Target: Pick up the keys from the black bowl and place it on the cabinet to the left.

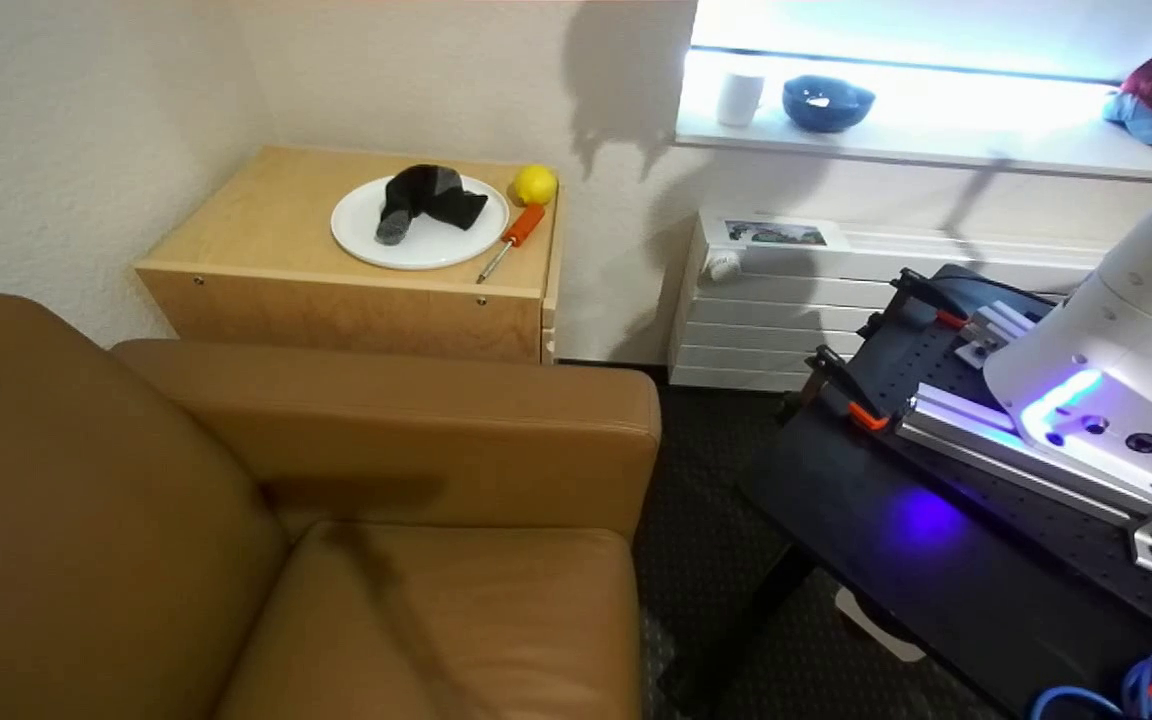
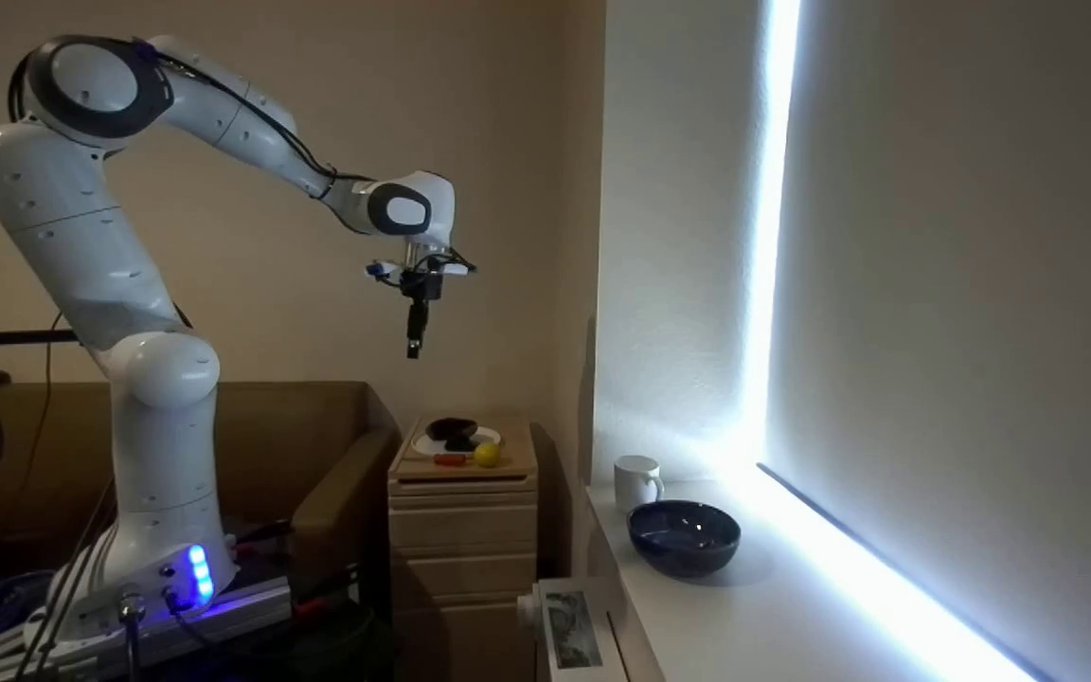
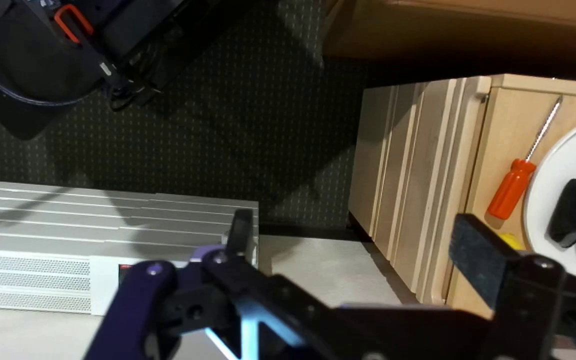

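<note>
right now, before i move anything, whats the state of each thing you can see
jaws: open, nothing between them
black bowl: upright on the windowsill, contents unclear
white mug: upright beside the black bowl
cabinet: drawers look shut
white plate: right side up on the cabinet
dark cloth: bunched up on the white plate
screwdriver: lying beside the white plate
blind: down, light leaking at its edges
base lights: lit blue
</note>
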